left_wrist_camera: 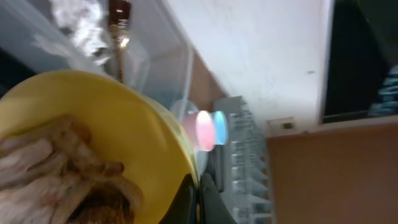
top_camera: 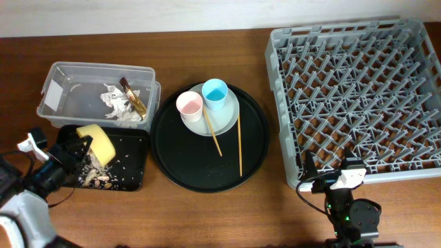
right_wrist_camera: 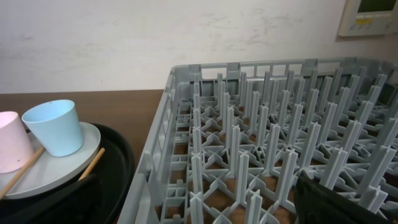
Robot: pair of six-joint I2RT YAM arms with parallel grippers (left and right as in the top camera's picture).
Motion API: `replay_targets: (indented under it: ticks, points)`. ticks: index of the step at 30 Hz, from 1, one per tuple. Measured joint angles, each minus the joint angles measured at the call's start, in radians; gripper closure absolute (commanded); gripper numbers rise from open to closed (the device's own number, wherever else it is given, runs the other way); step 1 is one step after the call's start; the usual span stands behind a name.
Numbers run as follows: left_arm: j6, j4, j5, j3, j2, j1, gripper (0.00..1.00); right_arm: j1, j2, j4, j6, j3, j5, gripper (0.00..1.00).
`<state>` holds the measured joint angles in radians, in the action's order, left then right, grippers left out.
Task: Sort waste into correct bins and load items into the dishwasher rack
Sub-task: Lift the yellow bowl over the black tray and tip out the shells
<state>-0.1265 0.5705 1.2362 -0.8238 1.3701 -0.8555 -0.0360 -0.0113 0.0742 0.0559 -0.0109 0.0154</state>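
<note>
My left gripper is shut on the rim of the yellow bowl, holding it tilted over the shallow black tray, where crumbly food scraps lie. In the left wrist view the fingers pinch the bowl's rim, and scraps cling inside. The clear box holds crumpled white paper and a gold-brown wrapper. The pink cup and blue cup stand on the grey-green plate. One chopstick lies partly on it, the other beside it. My right gripper is open and empty at the front left corner of the grey rack.
The plate, cups and chopsticks rest on a large round black tray between the bins and the rack. The right wrist view shows the rack's pegs, the blue cup and the pink cup. A white wall runs behind the table.
</note>
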Motion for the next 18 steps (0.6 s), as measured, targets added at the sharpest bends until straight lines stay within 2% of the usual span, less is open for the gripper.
replay_targets:
  ticks: [5, 8, 18]
  points:
    - [-0.001, -0.073, 0.203, 0.002, 0.242, 0.000, 1.00, 0.000, 0.000, 0.000, 0.000, 0.000, 0.000, 0.02]
    - [-0.001, -0.075, 0.265, 0.002, 0.311, 0.000, 1.00, 0.000, 0.000, 0.000, 0.000, 0.000, 0.000, 0.02]
    - [-0.152, -0.084, 0.306, -0.001, 0.323, -0.016, 1.00, 0.000, 0.000, 0.000, 0.000, 0.000, 0.000, 0.02]
